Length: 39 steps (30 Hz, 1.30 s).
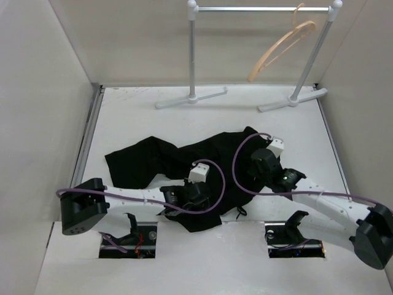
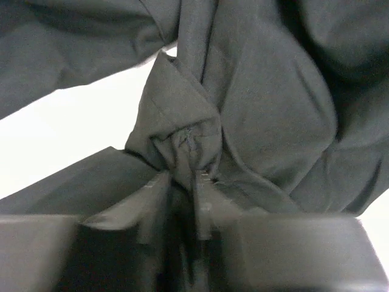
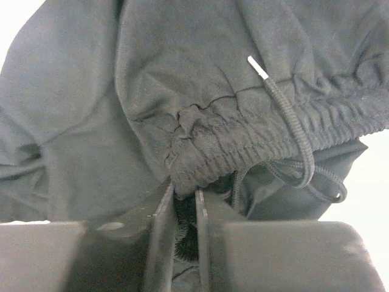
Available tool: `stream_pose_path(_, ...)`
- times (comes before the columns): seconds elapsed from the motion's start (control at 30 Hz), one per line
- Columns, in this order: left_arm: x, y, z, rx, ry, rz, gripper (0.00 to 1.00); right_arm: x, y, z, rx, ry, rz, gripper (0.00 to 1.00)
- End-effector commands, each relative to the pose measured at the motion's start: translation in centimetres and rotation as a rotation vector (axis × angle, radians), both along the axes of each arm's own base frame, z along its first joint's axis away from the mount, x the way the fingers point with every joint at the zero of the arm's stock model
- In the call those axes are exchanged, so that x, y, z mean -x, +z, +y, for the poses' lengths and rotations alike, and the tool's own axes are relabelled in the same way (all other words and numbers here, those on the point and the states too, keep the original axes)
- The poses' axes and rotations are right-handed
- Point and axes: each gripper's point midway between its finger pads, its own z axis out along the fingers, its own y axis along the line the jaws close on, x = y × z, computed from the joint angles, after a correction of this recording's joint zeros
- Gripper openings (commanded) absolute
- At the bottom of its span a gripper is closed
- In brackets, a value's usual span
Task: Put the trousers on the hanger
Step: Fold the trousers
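— Trousers (image 1: 147,161) hung yet?
— No: they lie crumpled on the bench (image 1: 135,117), near side, centre; the hanger (image 1: 273,50) hangs bare on the rail (image 1: 258,9) at the far right, well apart
— Grippers?
— Left gripper (image 2: 181,179) is clenched on a fold of cloth, and the right gripper (image 3: 182,193) pinches the elastic waistband (image 3: 243,152) beside the drawstring (image 3: 292,115). Lifting, carrying and draping all remain, I'd judge
— Any labels?
— None readable
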Motion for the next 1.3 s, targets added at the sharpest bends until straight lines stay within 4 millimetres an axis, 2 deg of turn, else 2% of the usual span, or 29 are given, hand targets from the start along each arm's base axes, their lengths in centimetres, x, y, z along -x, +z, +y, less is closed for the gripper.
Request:
stream_pose_path(0.0,-2.5,1.9,1.7,0.060,0.104,-0.054,0.08,-2.0,5.9,-0.1,-0.143,-0.052,-0.184,0.18)
stream_pose_path(0.07,-4.6,3.7,4.0,0.123,0.208,-0.095,0.05,-2.2,9.2,-1.8,-0.216,-0.102,-0.280,0.15)
stream_pose_path(0.13,-7.5,6.5,7.4,0.218,0.356,-0.164,0.03,-2.1,12.5,-4.2,-0.279,-0.165,-0.377,0.15)
stream_pose_path(0.23,-11.4,11.7,14.1,0.391,0.613,-0.297,0.03,-1.5,16.6,-7.6,-0.358,-0.236,-0.497,0.15)
stream_pose_path(0.3,-12.8,14.7,17.8,0.476,0.733,-0.370,0.03,-0.9,18.5,-8.6,-0.404,-0.240,-0.533,0.15)
stream_pose_path(0.43,-14.0,19.2,22.2,0.615,0.846,-0.444,0.05,-0.1,21.8,-9.1,-0.470,-0.205,-0.590,0.15)
stream_pose_path(0.5,-14.4,20.6,23.5,0.677,0.870,-0.452,0.05,0.0,23.3,-9.2,-0.486,-0.190,-0.615,0.14)
stream_pose_path(0.57,-14.6,21.2,24.5,0.752,0.905,-0.448,0.07,-0.2,24.3,-9.5,-0.489,-0.197,-0.634,0.14)
stream_pose_path(0.63,-15.1,20.3,24.8,0.805,0.925,-0.421,0.12,-1.4,23.7,-10.1,-0.473,-0.230,-0.625,0.14)
stream_pose_path(0.8,-16.5,15.9,24.6,0.866,0.964,-0.265,0.24,-7.0,18.8,-11.3,-0.446,-0.327,-0.504,0.10)
stream_pose_path(0.9,-17.5,15.8,24.4,0.889,0.963,-0.223,0.34,-9.6,17.6,-11.7,-0.435,-0.360,-0.479,0.10)
stream_pose_path(0.93,-17.7,16.2,24.6,0.897,0.967,-0.223,0.38,-9.9,17.8,-11.8,-0.430,-0.360,-0.481,0.10)
stream_pose_path(1.03,-17.4,16.5,25.2,0.901,0.987,-0.241,0.38,-10.0,17.7,-12.8,-0.383,-0.398,-0.493,0.10)
stream_pose_path(1.07,-17.0,15.9,25.6,0.889,1.015,-0.238,0.34,-9.8,17.6,-13.3,-0.362,-0.414,-0.497,0.10)
stream_pose_path(1.13,-15.9,15.2,28.0,0.861,1.127,-0.282,0.29,-9.5,17.0,-14.5,-0.324,-0.468,-0.503,0.10)
stream_pose_path(1.2,-15.2,16.1,29.1,0.837,1.154,-0.334,0.27,-9.3,16.8,-15.6,-0.310,-0.510,-0.506,0.11)
stream_pose_path(1.23,-15.2,16.7,27.8,0.809,1.092,-0.324,0.27,-9.4,16.7,-15.7,-0.307,-0.512,-0.505,0.12)
stream_pose_path(1.27,-15.2,16.8,25.8,0.764,1.004,-0.292,0.27,-9.7,16.6,-15.7,-0.305,-0.511,-0.500,0.13)
